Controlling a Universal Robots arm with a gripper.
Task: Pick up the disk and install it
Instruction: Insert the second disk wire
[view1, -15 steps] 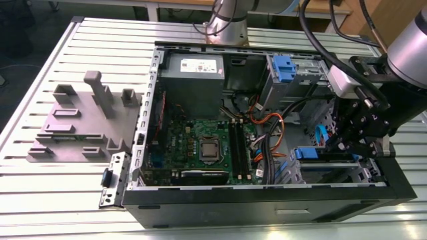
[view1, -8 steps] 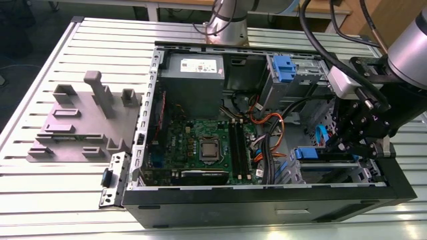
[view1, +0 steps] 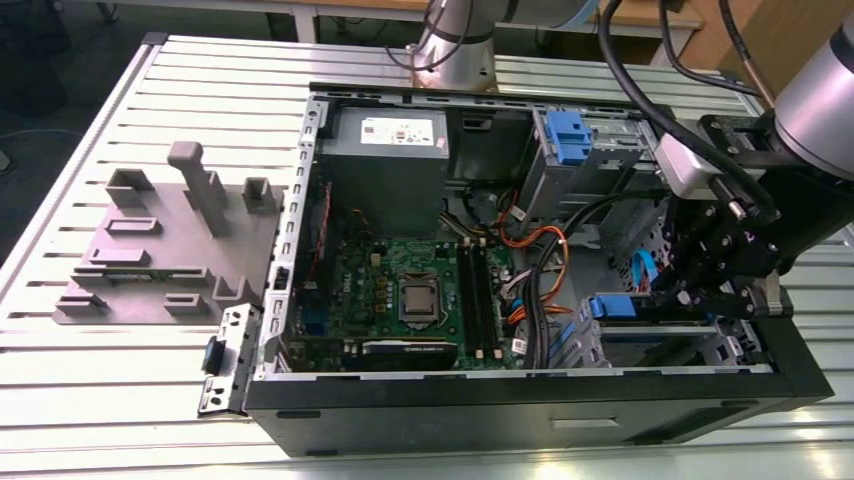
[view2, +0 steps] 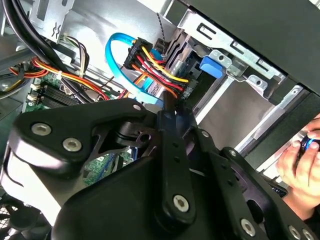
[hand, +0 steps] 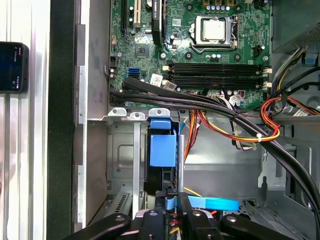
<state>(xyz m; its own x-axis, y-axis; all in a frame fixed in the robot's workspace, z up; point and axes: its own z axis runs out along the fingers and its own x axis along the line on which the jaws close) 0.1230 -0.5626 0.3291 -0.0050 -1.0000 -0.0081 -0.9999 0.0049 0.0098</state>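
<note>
Disk (hand: 163, 149): stands edge-on in the drive cage at the corner of the open computer case (view1: 534, 398), directly ahead of the gripper; its blue side frame also shows in the exterior view (view1: 615, 305).
Gripper (hand: 172, 201): reaches down into the case at the cage mouth, right up against the near end of the disk; it is seen from outside in the exterior view (view1: 694, 298) and from behind its black linkage in the second wrist view (view2: 168, 106).
Grip: part open; cannot tell whether it is touching the disk.
Blue flat cable (hand: 216, 203): runs off to one side right at the gripper's tip; in the second wrist view it loops just beyond the gripper (view2: 112, 54).
Red and yellow wires (view2: 156, 62): plugged in just past the gripper's tip.
Black cable bundle (hand: 200, 101): crosses beyond the disk, between the cage and the motherboard.
Motherboard (hand: 200, 50): farther ahead of the gripper, past the cage, lying flat on the case floor.
Blue bracket (view1: 567, 134): in the upper bay, well away from the gripper.
Person's hand (view2: 300, 167): beside the gripper, outside the case wall.
Phone (hand: 12, 67): on the slatted table (view1: 134, 390), outside the case and off to the gripper's side.
Grey fixture (view1: 160, 250): on the table across the case from the gripper.
</note>
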